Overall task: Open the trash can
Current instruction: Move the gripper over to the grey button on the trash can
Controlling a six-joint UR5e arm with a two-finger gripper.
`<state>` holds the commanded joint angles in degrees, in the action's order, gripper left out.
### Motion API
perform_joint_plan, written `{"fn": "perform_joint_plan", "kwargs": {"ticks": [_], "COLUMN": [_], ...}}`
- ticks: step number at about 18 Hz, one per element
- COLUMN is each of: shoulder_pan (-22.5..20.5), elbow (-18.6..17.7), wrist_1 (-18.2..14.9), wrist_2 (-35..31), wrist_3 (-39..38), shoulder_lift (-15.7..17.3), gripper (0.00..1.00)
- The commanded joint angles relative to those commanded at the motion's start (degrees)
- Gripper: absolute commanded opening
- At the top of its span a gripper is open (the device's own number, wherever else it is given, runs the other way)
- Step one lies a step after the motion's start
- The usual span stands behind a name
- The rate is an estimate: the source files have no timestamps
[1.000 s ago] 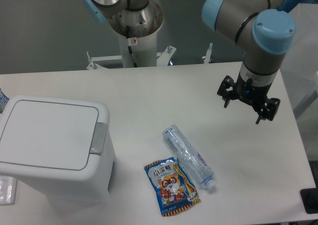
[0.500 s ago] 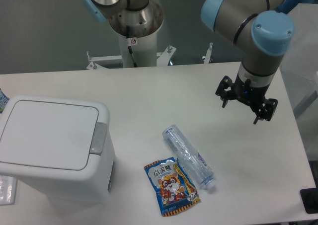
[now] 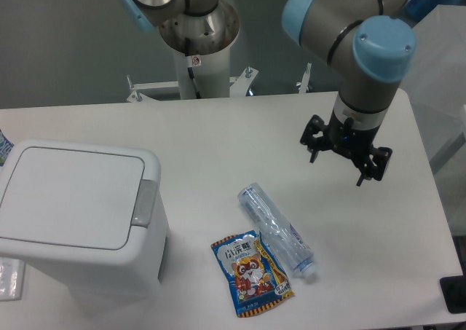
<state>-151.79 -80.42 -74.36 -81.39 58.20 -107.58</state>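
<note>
The trash can (image 3: 76,213) is a large white boxy bin at the left of the table, its flat lid down and the grey push-button bar (image 3: 145,202) on its right edge. My gripper (image 3: 338,162) hangs over the right half of the table, far to the right of the bin, open with nothing between its black fingers.
A clear plastic bottle (image 3: 277,230) lies near the table's front centre, with a blue snack packet (image 3: 250,272) beside it. The arm's base column (image 3: 198,46) stands behind the table. A dark object (image 3: 455,293) sits at the right front corner.
The gripper has moved left and slightly toward the front, still open. The bin, bottle and packet have not moved.
</note>
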Motion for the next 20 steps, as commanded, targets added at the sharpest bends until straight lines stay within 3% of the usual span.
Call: {"fn": "perform_joint_plan", "kwargs": {"ticks": [3, 8, 11, 15, 20], "shoulder_pan": [2.02, 2.11, 2.46, 4.56, 7.46], "elbow": [-0.70, -3.25, -3.34, -3.43, -3.08], "wrist_1": [1.85, 1.50, 1.76, 2.20, 4.48], "wrist_2": [4.81, 17.38, 24.42, 25.14, 25.32], "wrist_3": [-1.16, -3.97, -10.44, -21.00, -25.93], "shoulder_lift": [1.05, 6.85, 7.73, 8.62, 8.09], "gripper": [1.00, 1.00, 1.00, 1.00, 1.00]}}
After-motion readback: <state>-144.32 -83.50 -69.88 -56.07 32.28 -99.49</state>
